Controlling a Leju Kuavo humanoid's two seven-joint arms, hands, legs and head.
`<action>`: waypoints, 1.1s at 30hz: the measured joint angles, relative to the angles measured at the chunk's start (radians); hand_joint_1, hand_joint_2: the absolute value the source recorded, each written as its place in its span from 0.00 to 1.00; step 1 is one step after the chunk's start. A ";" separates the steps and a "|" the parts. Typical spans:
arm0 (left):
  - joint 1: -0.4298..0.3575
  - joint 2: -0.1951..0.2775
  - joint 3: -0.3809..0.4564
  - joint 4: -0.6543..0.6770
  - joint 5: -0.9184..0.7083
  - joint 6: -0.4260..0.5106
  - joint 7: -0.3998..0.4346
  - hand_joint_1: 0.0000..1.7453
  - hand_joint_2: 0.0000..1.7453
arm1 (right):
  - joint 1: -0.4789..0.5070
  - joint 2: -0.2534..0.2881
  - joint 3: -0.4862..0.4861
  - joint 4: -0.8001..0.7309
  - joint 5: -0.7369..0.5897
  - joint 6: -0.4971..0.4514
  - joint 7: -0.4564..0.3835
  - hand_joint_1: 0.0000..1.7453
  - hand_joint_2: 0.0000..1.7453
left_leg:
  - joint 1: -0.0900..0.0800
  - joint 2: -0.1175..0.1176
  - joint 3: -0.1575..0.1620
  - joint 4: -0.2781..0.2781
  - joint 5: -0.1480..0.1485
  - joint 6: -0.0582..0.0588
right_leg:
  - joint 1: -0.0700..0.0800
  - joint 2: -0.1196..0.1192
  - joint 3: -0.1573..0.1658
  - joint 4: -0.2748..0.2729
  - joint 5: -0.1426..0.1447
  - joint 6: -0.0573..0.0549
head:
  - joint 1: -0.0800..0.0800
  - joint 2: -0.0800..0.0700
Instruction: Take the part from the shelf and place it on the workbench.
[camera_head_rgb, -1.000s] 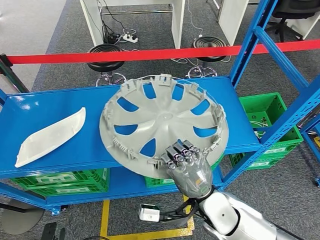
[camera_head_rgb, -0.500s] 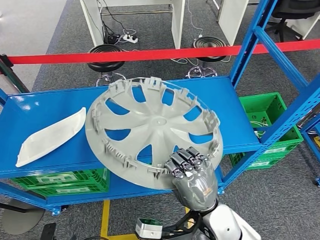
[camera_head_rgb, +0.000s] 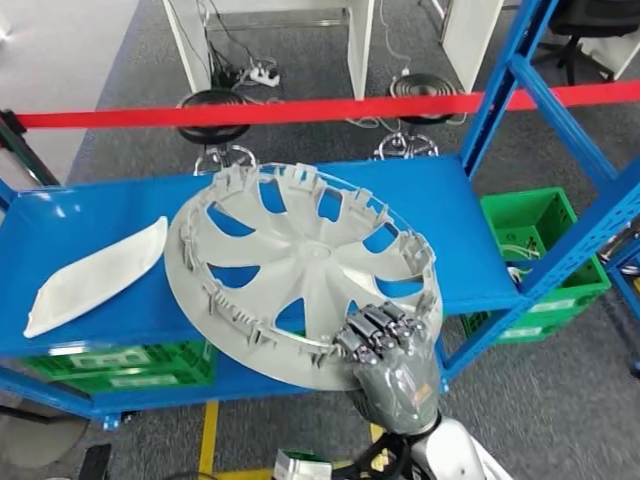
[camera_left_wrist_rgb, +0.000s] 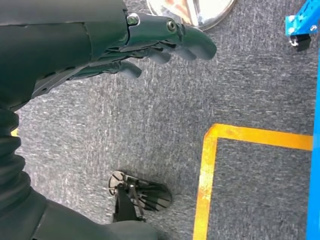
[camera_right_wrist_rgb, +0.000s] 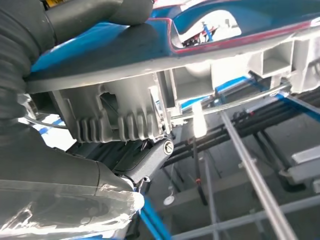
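Your robot's right hand (camera_head_rgb: 392, 365) gripped the large round grey plastic wheel cover (camera_head_rgb: 302, 270) by its near rim, at about 5 o'clock on the disc. Its dark fingers (camera_head_rgb: 373, 328) lay curled together over the rim's top edge. From the right wrist camera you saw the ribbed, clipped rim (camera_right_wrist_rgb: 124, 120) pressed between the thick grey thumb above and a finger (camera_right_wrist_rgb: 151, 159) below. The wheel cover was tilted, its near edge hanging out past the front of the blue metal shelf (camera_head_rgb: 90, 320) and its far edge over the shelf deck at 12 o'clock.

At 9 o'clock from the cover, just beside it and not touching, lay a long white curved plastic trim piece (camera_head_rgb: 94, 275) on the shelf.

Your left hand (camera_left_wrist_rgb: 113, 45) hung over grey carpet (camera_left_wrist_rgb: 94, 130), holding nothing, fingers stretched out and slightly apart. A yellow floor line (camera_left_wrist_rgb: 205, 165) ran on the carpet near it.

Green plastic crates (camera_head_rgb: 547, 235) sat under the shelf and at 3 o'clock beside it. A red tape barrier (camera_head_rgb: 249, 112) crossed behind the shelf, with two black round stools (camera_head_rgb: 211, 115) beyond.
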 joint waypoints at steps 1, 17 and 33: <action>0.000 0.000 0.000 0.000 -0.001 0.001 0.000 0.00 1.00 | 0.003 0.003 -0.004 -0.005 -0.001 0.000 -0.004 1.00 1.00 | 0.000 0.000 -0.002 0.002 0.001 -0.004 | -0.001 0.002 -0.003 -0.004 -0.001 -0.007 | -0.001 0.000; -0.024 -0.010 -0.001 0.004 -0.031 0.039 0.007 0.00 1.00 | 0.047 0.025 -0.053 -0.103 0.032 0.000 -0.047 1.00 1.00 | 0.003 -0.016 0.026 0.003 -0.025 -0.003 | -0.004 0.054 -0.067 -0.022 0.082 -0.003 | -0.008 0.000; -0.060 -0.021 -0.027 0.014 -0.084 0.081 0.058 0.00 1.00 | 0.093 0.004 -0.064 -0.211 0.106 0.000 0.057 1.00 1.00 | -0.017 0.117 -0.081 0.005 0.079 0.006 | 0.023 -0.056 0.104 -0.062 -0.061 -0.029 | 0.003 0.000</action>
